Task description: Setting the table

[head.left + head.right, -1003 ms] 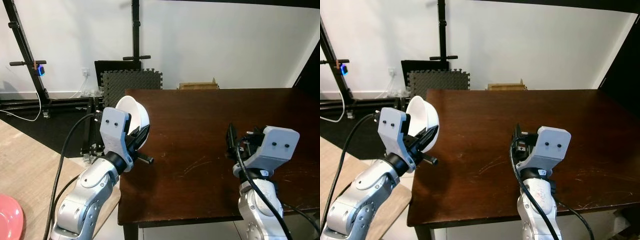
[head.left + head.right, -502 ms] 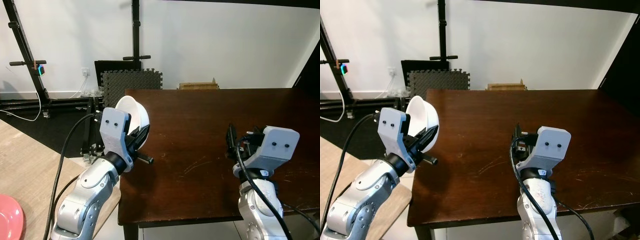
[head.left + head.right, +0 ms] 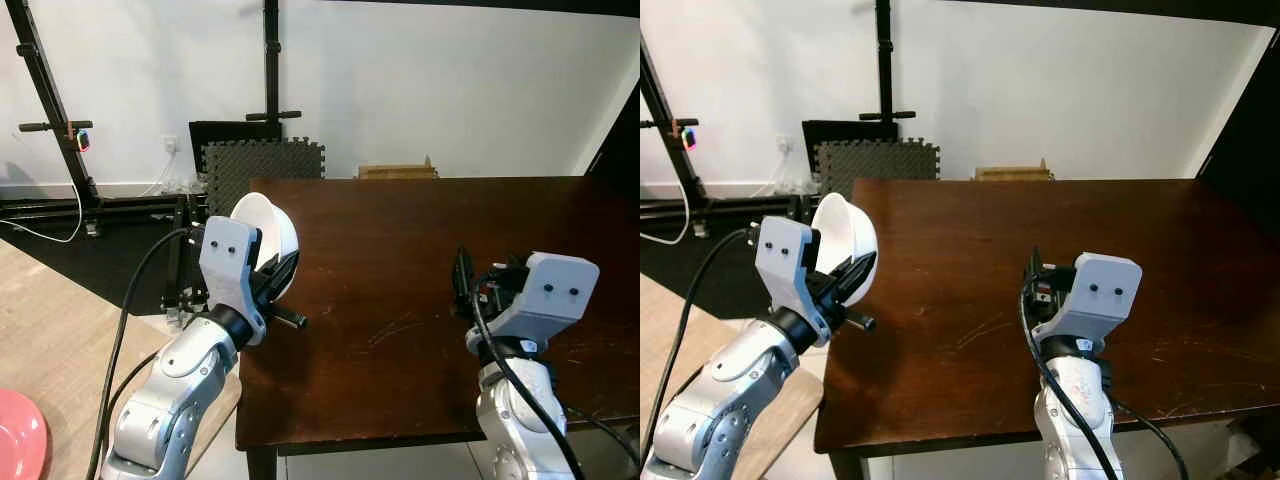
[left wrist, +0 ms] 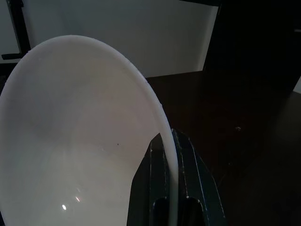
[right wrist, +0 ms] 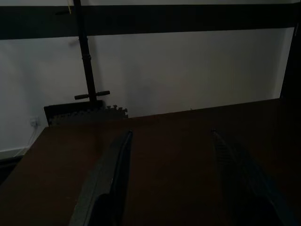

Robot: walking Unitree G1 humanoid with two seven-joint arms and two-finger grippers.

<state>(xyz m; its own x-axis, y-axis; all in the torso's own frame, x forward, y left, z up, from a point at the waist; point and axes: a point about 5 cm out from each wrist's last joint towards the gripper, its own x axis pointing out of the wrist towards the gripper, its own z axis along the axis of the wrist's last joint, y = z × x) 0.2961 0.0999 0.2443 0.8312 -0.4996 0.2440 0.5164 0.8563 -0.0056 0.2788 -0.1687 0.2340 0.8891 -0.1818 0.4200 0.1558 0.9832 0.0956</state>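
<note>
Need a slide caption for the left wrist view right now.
Left gripper pinching the rim of a tilted white bowl above the dark wooden table.

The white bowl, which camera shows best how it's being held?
The left wrist view: the bowl is close up, and a finger of the left hand pinches its rim. Both eye views show it smaller, tipped on its side at the table's left edge, with the grip partly hidden by the wrist.

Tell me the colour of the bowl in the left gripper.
White, plain: the bowl shows best in the left wrist view.
</note>
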